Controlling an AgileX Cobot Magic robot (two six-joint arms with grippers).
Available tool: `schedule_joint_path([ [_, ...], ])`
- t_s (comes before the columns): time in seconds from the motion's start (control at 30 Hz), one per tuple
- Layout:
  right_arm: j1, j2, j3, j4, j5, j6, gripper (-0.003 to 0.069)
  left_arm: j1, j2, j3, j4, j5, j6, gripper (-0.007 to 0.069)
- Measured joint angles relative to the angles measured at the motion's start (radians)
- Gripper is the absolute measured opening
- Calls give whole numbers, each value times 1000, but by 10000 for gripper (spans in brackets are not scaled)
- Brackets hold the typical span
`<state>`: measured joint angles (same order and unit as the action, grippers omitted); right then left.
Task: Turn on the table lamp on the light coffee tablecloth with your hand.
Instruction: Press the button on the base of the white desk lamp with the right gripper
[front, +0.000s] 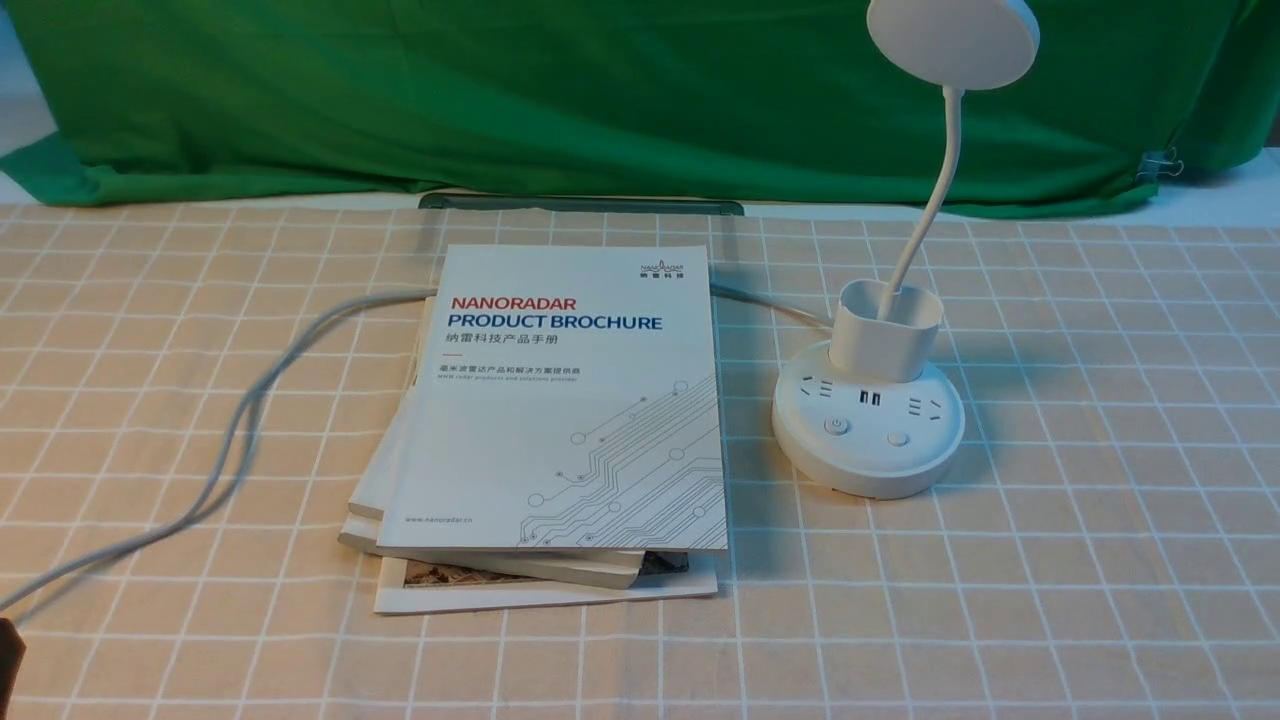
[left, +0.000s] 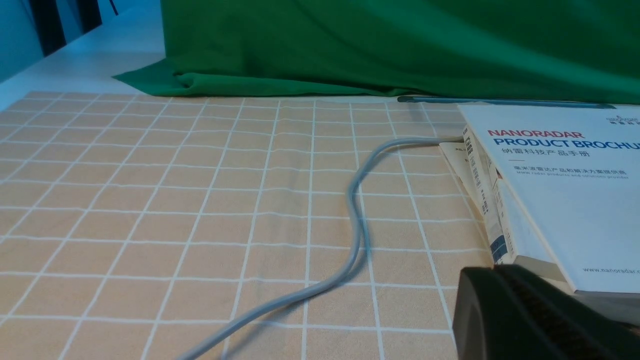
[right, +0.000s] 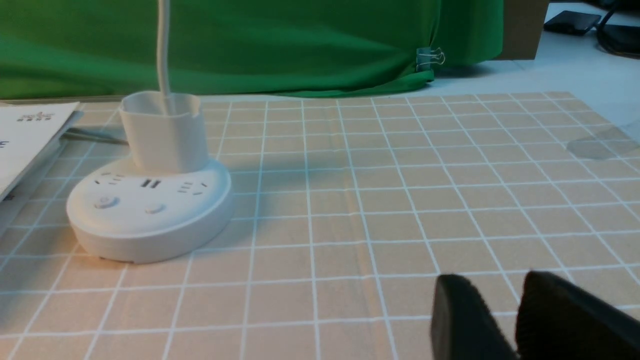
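Observation:
The white table lamp stands right of centre on the light coffee tablecloth. Its disc head is raised on a thin neck that rises out of the cup-like holder. Two round buttons sit at the front of the base, and the head is unlit. In the right wrist view the lamp is some way off from my right gripper, which is low over the cloth, open and empty. My left gripper is shut, empty, beside the books.
A stack of brochures lies left of the lamp. A grey cable runs from under the stack toward the near left edge. A green cloth hangs along the back, held by a binder clip.

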<state>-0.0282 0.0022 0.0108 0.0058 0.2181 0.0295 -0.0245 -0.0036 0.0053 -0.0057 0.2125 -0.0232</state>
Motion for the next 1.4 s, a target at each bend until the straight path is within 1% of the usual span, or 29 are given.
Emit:
schedule_joint_path([
  [0.03,0,0,0,-6,0,-7,241,0,0,0,0,0,0,21],
  [0.1,0,0,0,-49,0,-59,241,0,0,0,0,0,0,21],
  [0.2,0,0,0,-62,-15,-75,241,0,0,0,0,0,0,21],
  [0.23,0,0,0,-35,-38,-38,241,0,0,0,0,0,0,21],
  [0.3,0,0,0,45,-80,99,241,0,0,0,0,0,0,21],
  [0.37,0,0,0,157,-126,314,241,0,0,0,0,0,0,21],
  [0.4,0,0,0,177,-134,361,241,0,0,0,0,0,0,21],
  [0.43,0,0,0,208,-151,452,241,0,0,0,0,0,0,21],
  [0.47,0,0,0,245,-164,590,241,0,0,0,0,0,0,21],
  [0.5,0,0,0,258,-165,660,241,0,0,0,0,0,0,21],
  [0.57,0,0,0,265,-165,725,241,0,0,0,0,0,0,21],
  [0.67,0,0,0,245,-164,722,241,0,0,0,0,0,0,21],
  [0.77,0,0,0,233,-165,663,239,0,0,0,0,0,0,21],
  [0.8,3,0,0,232,-168,614,239,0,0,0,0,0,0,21],
  [0.83,6,0,0,232,-169,597,239,0,0,0,0,0,0,21],
  [0.87,18,0,-3,232,-163,534,239,0,0,0,0,0,0,21],
  [0.93,38,1,-32,231,-130,450,238,0,0,0,0,0,0,21],
  [0.97,58,11,-75,230,-105,399,226,0,0,0,0,0,0,21],
  [1.0,75,30,-121,230,-83,338,201,0,0,0,0,0,0,21],
  [1.1,125,134,-279,229,-14,119,76,0,0,0,0,0,0,21],
  [1.13,131,144,-304,228,-2,103,69,0,0,0,0,0,0,21],
  [1.17,148,222,-380,227,40,13,39,0,0,0,0,0,0,21],
  [1.2,161,284,-457,227,93,-77,31,0,0,0,0,0,0,21],
  [1.27,170,419,-583,227,206,-204,29,0,0,0,0,0,0,21],
  [1.3,171,447,-595,227,219,-224,29,0,0,0,0,0,0,21],
  [1.33,171,522,-653,227,270,-260,29,0,0,0,0,0,0,21],
  [1.4,174,722,-788,226,457,-366,29,0,0,0,0,0,0,21],
])
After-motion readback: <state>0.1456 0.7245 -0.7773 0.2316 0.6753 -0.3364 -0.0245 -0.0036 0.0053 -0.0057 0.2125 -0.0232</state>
